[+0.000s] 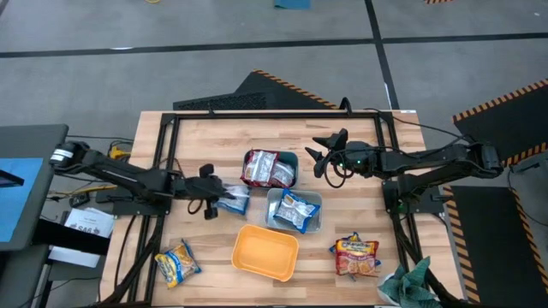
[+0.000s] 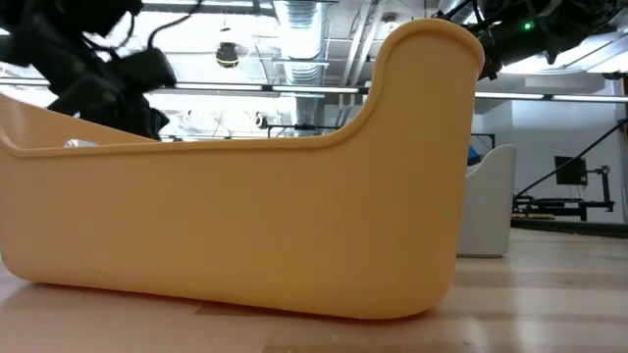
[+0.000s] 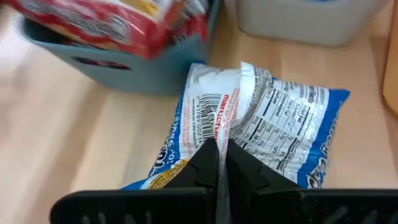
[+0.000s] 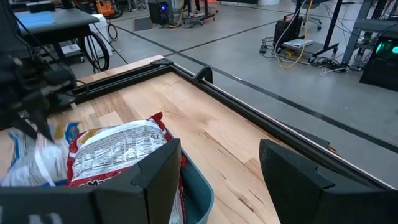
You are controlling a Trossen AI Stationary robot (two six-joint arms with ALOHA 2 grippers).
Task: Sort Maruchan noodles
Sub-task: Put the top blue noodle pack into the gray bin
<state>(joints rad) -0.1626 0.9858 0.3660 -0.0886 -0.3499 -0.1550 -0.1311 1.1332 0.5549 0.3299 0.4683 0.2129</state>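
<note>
A shiny blue-and-white plastic noodle packet (image 3: pixel 249 134) is pinched by the raised seam across the middle of its back between the closed jaws of the left gripper (image 1: pixel 216 199), its long axis running away from the jaws toward the bench's middle, just beside the teal square plastic tub (image 1: pixel 289 159). Five places with packets are counted in the high view: this held one, red-and-silver packets (image 1: pixel 267 169) piled in the teal tub, a blue-white packet (image 1: pixel 297 210) in the pale-blue square tub (image 1: pixel 314 200), a yellow-orange packet (image 1: pixel 177 262) near the bench's front left corner, and a red-orange packet (image 1: pixel 356 254) toward the front right. An orange square plastic tub (image 1: pixel 265 251) sits at the front middle. The right gripper (image 1: pixel 320 156) hovers by the teal tub with jaws spread.
</note>
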